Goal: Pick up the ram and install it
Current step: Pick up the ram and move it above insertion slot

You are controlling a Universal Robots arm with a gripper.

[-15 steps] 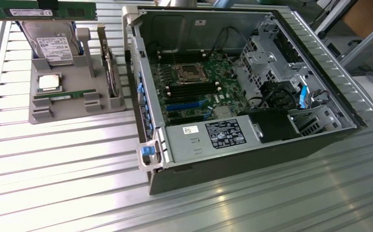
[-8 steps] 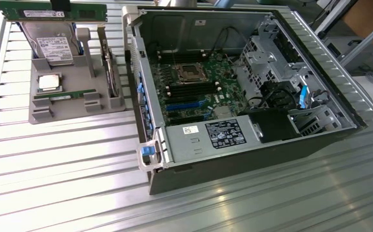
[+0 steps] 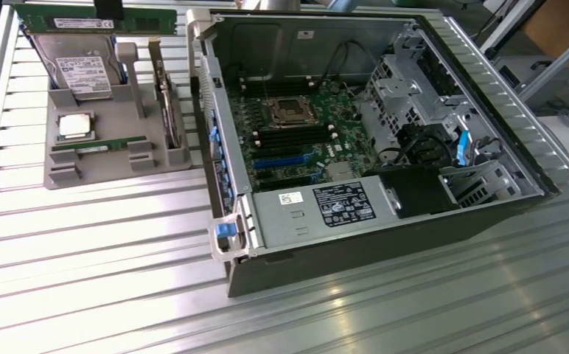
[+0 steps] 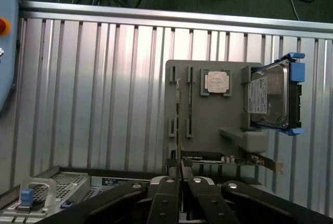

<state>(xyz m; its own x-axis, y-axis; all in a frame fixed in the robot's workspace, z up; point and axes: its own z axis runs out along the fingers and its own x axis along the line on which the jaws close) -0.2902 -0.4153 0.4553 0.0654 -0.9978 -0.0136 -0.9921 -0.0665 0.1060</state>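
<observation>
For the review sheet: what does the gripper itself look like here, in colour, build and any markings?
The gripper is matte black. It has two narrow flat fingers, flanked by angled linkage bars with round silver pivot pins. Its surfaces look plain, with no lettering that I can make out.

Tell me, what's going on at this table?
A robot arm's jaws are shut on the ram, a thin green memory stick, holding it in the air over the grey holder tray. A hard drive, a silver processor chip and a second green stick sit in that tray. Beside it lies an open computer case with its motherboard exposed; the ram is not yet installed.
</observation>
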